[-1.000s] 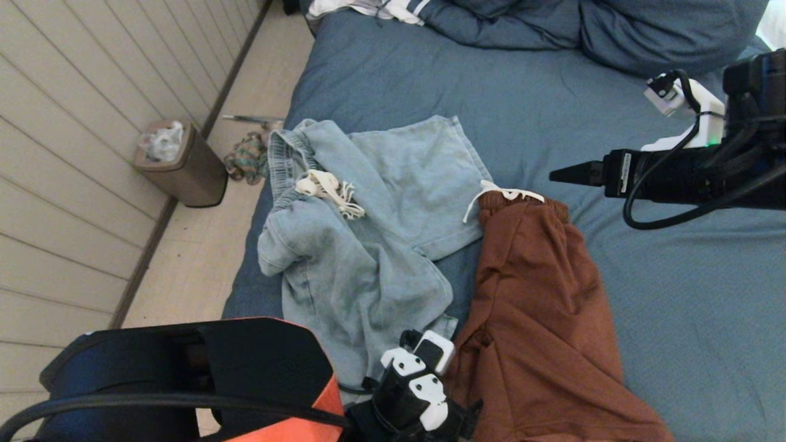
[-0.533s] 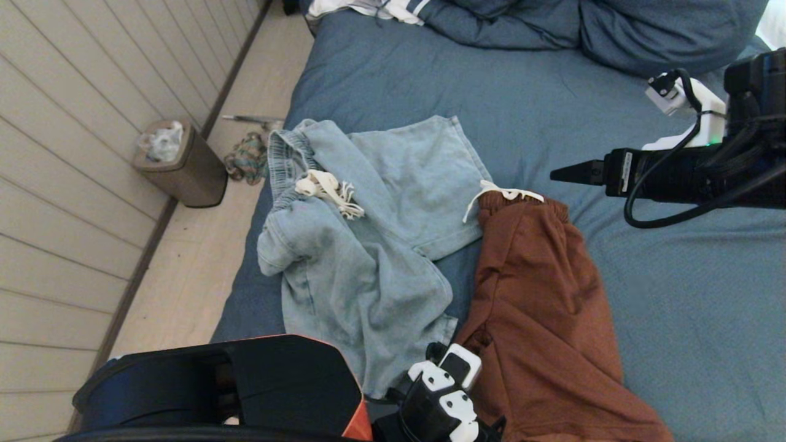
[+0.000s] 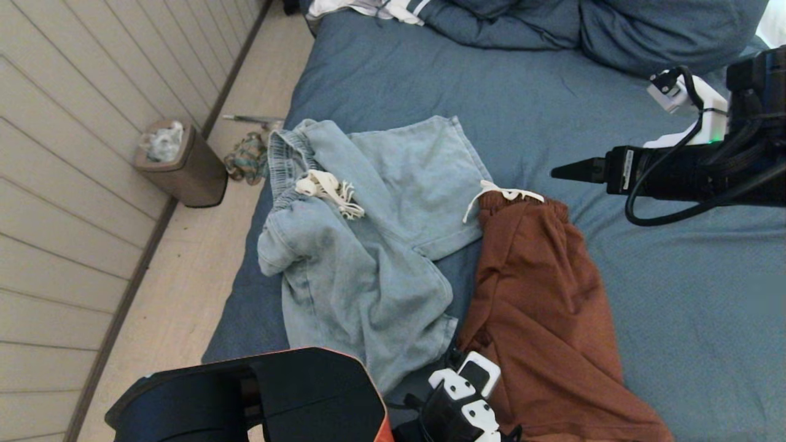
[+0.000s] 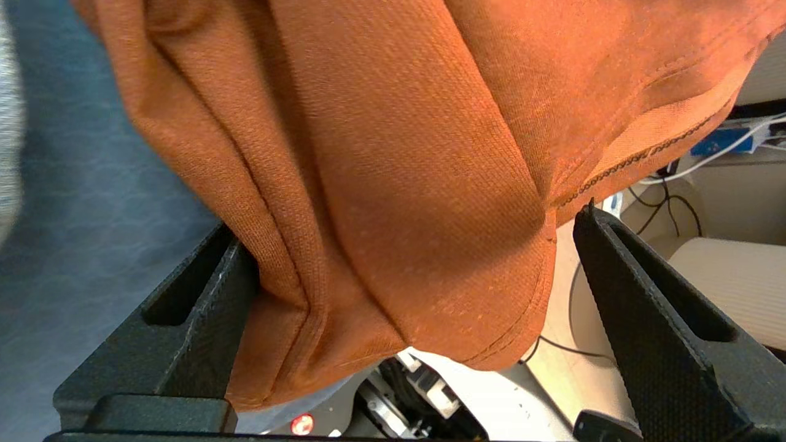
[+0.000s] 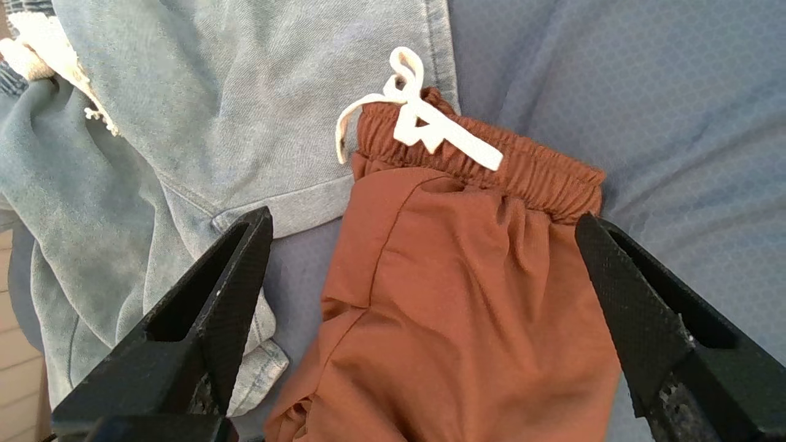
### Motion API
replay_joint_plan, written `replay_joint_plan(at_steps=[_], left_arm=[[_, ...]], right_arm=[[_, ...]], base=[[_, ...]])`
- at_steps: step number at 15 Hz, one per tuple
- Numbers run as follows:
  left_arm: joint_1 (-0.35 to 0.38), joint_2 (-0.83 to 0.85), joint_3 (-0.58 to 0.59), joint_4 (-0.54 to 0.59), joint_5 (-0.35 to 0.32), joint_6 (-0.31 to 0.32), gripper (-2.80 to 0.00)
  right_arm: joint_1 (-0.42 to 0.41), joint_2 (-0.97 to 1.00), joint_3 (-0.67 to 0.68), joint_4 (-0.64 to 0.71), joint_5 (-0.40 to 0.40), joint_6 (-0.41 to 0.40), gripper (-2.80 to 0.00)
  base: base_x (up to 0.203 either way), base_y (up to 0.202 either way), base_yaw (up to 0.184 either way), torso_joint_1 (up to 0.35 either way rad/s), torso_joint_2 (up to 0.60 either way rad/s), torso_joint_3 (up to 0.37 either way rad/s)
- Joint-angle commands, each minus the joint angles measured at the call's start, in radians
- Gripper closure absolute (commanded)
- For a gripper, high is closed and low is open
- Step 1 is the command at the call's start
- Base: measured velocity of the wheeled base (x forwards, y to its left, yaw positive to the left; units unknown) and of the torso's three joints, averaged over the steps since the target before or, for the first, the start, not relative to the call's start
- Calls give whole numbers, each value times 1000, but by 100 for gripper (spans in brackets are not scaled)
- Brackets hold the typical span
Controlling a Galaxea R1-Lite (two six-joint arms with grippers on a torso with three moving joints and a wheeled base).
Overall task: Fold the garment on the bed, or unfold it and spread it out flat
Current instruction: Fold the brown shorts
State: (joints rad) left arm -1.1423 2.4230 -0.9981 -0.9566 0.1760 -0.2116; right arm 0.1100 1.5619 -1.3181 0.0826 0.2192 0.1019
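Rust-brown shorts (image 3: 540,307) with a white drawstring (image 3: 503,195) lie on the slate-blue bed (image 3: 688,294), their leg end hanging over the near edge. Crumpled light-blue shorts (image 3: 362,245) lie to their left, touching them. My left arm's wrist (image 3: 462,399) is at the near edge. In the left wrist view the left gripper (image 4: 412,228) is open, and the hanging rust hem (image 4: 430,294) sits between its fingers (image 4: 620,270). The right gripper (image 3: 559,173) hovers open to the right of the waistband (image 5: 491,166); in its own view the right gripper (image 5: 424,218) spans the rust shorts (image 5: 466,307).
Bunched blue duvet and pillows (image 3: 614,31) fill the bed's far end, with a striped garment (image 3: 381,9) beside them. On the floor at left stand a brown bin (image 3: 178,164) and a cloth bundle (image 3: 247,158) against the panelled wall. The bed's right half is bare cover.
My left arm has slid to the right along the bed's near edge, toward the hem of the rust shorts. The right arm and both garments have stayed almost still.
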Motion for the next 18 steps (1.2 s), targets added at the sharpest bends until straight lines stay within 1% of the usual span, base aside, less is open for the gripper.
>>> replay_joint_plan(at_steps=[1, 11, 12, 17, 18], left_arm=[[-5, 16, -13, 6, 0, -2, -280], [-5, 43, -67, 34, 2, -1, -280], [-5, 44, -65, 35, 4, -2, 0], [-5, 38, -65, 25, 4, -2, 0], [-5, 35, -63, 23, 5, -2, 0]], right_arm=[[0, 0, -6, 0, 2, 1, -280], [0, -2, -9, 0, 2, 1, -280], [0, -3, -9, 0, 2, 1, -280], [-1, 9, -9, 0, 0, 1, -280], [-15, 15, -11, 0, 1, 1, -280]], base=[[0, 0, 0, 0, 0, 0], [0, 0, 0, 0, 0, 0], [0, 0, 0, 0, 0, 0], [0, 0, 0, 0, 0, 0], [0, 0, 0, 0, 0, 0]])
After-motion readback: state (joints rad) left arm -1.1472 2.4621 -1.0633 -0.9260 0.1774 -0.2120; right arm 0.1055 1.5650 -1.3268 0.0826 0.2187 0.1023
